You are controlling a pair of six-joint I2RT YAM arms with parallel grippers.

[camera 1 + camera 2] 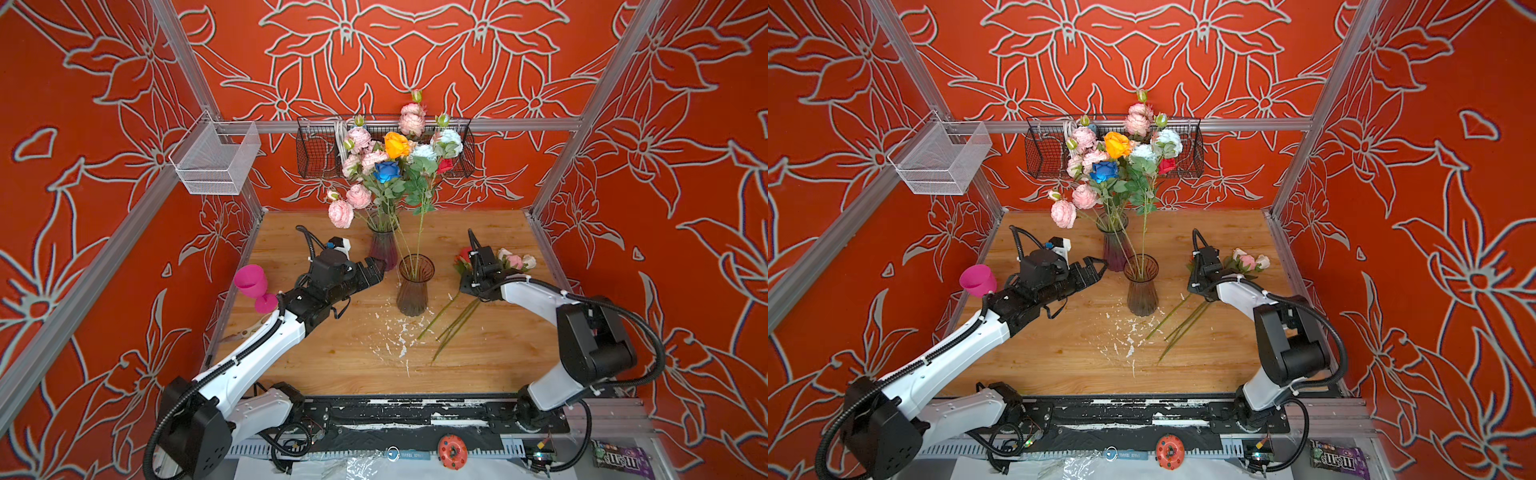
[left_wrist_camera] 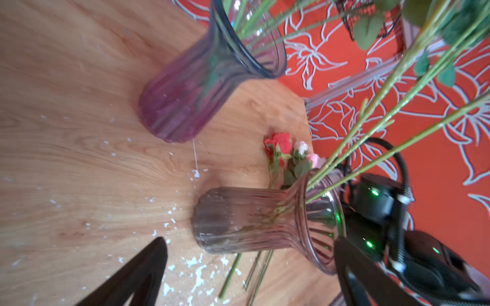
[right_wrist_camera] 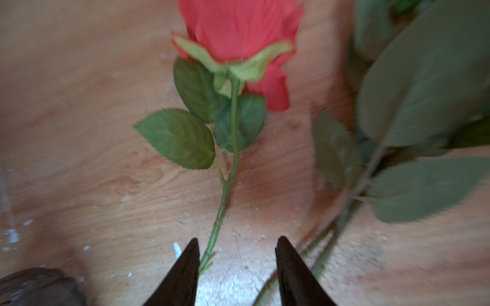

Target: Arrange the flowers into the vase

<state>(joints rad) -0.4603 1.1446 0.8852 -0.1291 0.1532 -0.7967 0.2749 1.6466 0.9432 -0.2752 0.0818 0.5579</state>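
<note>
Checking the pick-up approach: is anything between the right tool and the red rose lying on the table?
Nothing visible. In the right wrist view the right tool is open over the red rose, whose stem runs between its tips on the table. The other flowers lie alongside, not across it.

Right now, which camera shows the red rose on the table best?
The right wrist view: the red rose fills it, bloom, leaves and stem close up. The left wrist view shows it small; in both top views the right arm mostly hides it.
</note>
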